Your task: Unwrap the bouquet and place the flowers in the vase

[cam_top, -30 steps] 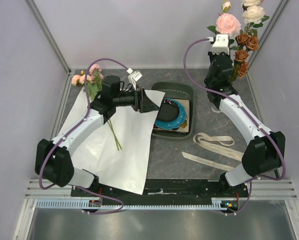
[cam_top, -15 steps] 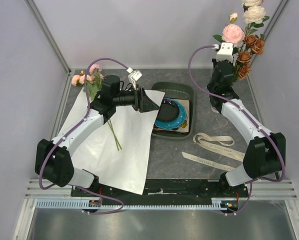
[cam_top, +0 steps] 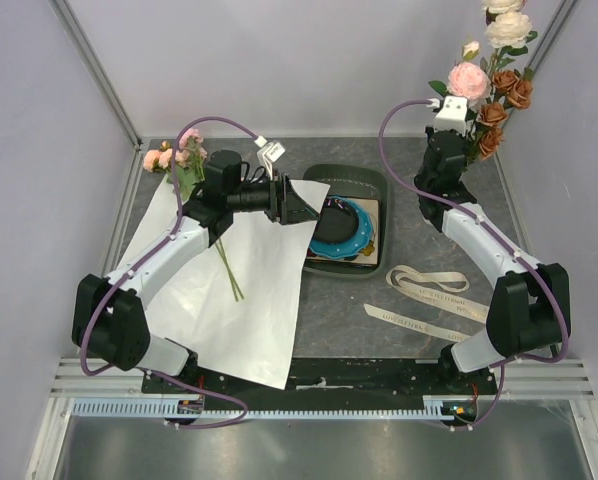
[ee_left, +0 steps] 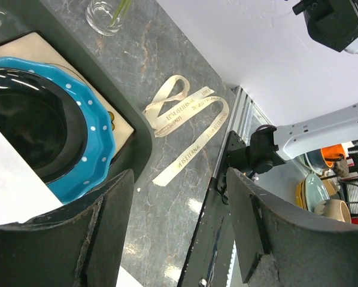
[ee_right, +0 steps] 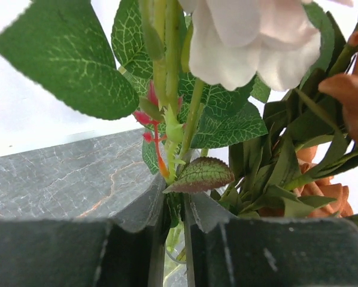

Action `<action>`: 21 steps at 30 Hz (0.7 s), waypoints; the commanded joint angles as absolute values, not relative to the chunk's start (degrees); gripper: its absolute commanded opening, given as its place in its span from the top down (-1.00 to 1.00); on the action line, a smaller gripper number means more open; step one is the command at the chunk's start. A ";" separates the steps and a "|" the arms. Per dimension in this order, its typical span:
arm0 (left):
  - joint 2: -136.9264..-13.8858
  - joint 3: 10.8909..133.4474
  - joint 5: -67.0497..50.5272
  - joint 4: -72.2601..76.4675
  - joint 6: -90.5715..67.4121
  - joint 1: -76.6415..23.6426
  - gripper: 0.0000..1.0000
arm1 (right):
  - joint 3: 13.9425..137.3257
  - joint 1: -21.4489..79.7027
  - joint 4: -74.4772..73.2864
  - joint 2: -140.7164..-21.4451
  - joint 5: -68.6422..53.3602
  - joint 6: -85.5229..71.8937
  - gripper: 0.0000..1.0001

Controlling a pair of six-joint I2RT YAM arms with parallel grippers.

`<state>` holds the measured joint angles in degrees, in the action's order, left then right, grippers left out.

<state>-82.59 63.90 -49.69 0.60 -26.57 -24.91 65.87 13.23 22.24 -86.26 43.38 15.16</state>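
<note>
In my left wrist view, my left gripper [ee_left: 179, 179] is spread wide with nothing between its fingers, hanging over the left part of the dark green tray [ee_left: 140, 140] and the blue-rimmed plate [ee_left: 101, 128] in it. The vase [ee_left: 105, 15] stands on the table just off the tray's right side with green stems in it. The ribbon [ee_left: 188, 113] lies loose to the tray's right, nearer me. The tray is out of sight in my right wrist view. There my right gripper [ee_right: 174, 203] has its fingers nearly pressed together, with green stems running into the thin slit between them. I cannot tell whether they pinch a stem or merely flank it. The flowers [ee_right: 251, 42] rise straight above my fingertips. From above, that bunch stands tall beyond the tray's far right corner. A few pink roses [cam_top: 174, 158] lie on the white paper wrap [cam_top: 239, 310] to the tray's left, beside my left forearm, with their stems pointing toward me. I judge these light and top-heavy, with thin bendy stems and blooms that crush easily. I would take them low on the bare stem, and gently, since the small glass vase looks easy to tip.
</note>
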 commanded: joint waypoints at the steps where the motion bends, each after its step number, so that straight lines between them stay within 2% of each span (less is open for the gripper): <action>1: -82.27 65.04 -50.71 1.85 -27.07 -24.52 -0.40 | 64.51 12.92 25.22 -85.17 44.65 13.62 0.56; 12: -83.67 65.83 -51.68 1.06 -28.21 -24.43 -0.43 | 64.51 13.10 18.73 -83.32 44.03 10.73 0.24; 13: -83.58 65.92 -51.77 1.05 -28.30 -24.35 -0.44 | 64.86 13.27 16.46 -82.62 43.95 9.85 0.11; 20: -83.76 66.00 -51.59 0.53 -28.39 -24.08 -0.47 | 65.48 13.80 8.53 -79.63 44.56 4.85 -0.39; 21: -83.76 66.09 -51.50 0.35 -28.39 -24.08 -0.47 | 65.39 14.15 7.92 -79.11 44.65 4.49 -0.62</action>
<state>-83.74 63.90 -50.04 0.10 -27.22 -24.38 64.12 13.37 12.58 -82.91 43.66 8.69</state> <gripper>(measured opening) 0.730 0.667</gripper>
